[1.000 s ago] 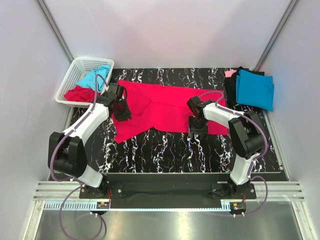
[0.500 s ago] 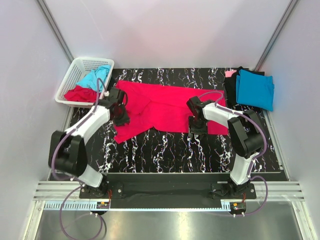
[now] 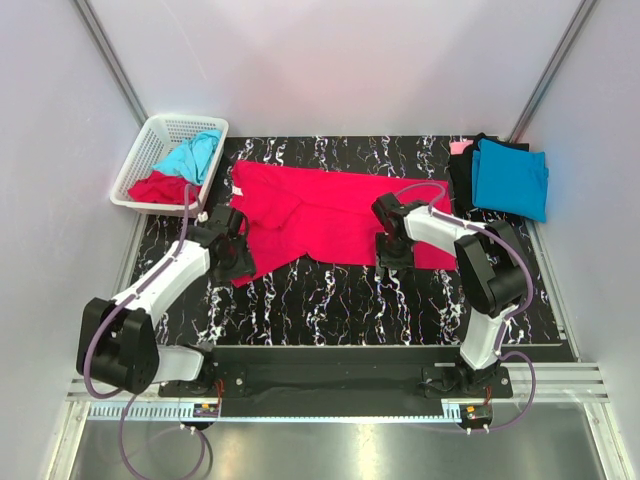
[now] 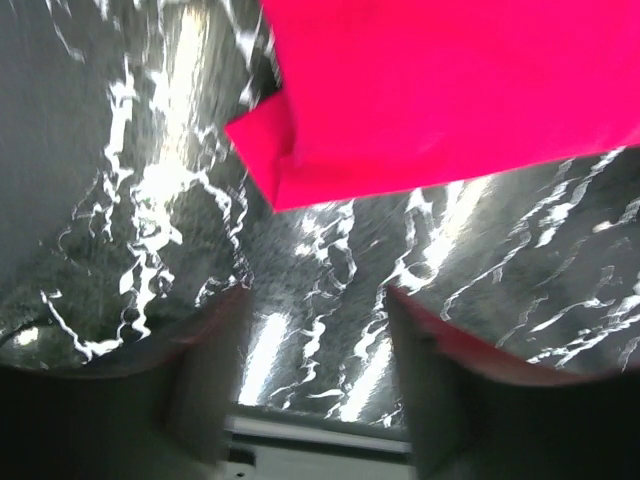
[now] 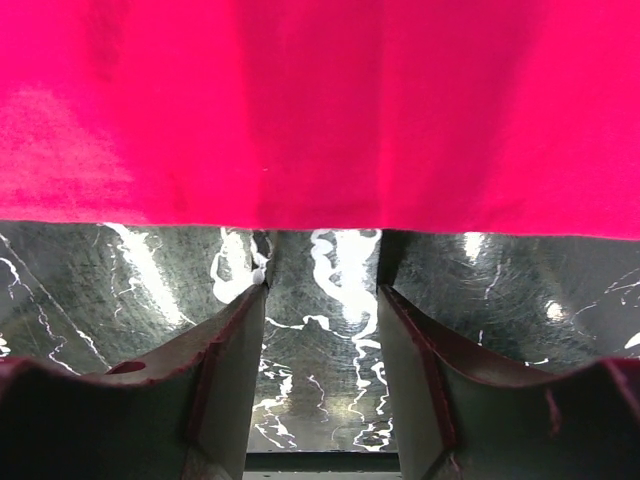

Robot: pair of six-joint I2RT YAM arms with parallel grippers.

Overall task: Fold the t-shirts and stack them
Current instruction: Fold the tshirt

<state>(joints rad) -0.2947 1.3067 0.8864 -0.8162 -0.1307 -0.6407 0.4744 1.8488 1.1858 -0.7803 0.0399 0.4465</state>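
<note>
Item: red t-shirt (image 3: pixel 320 215), flat on bench (image 3: pixel 330 300) — fold step. L tool (image 4: pixel 318 295) released, empty; R tool (image 5: pixel 322 288) released at hem. Next, prob.: grip hem corners.

pink t-shirt (image 3: pixel 459 147) mostly hidden, left wrist view blurred

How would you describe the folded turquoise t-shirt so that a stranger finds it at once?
Start at the black marbled table and go to its far right corner, where folded clothes are stacked. The folded turquoise t-shirt lies on top, over black cloth. Unlike the crumpled turquoise t-shirt in the white basket at far left, it is flat and squared.
</note>
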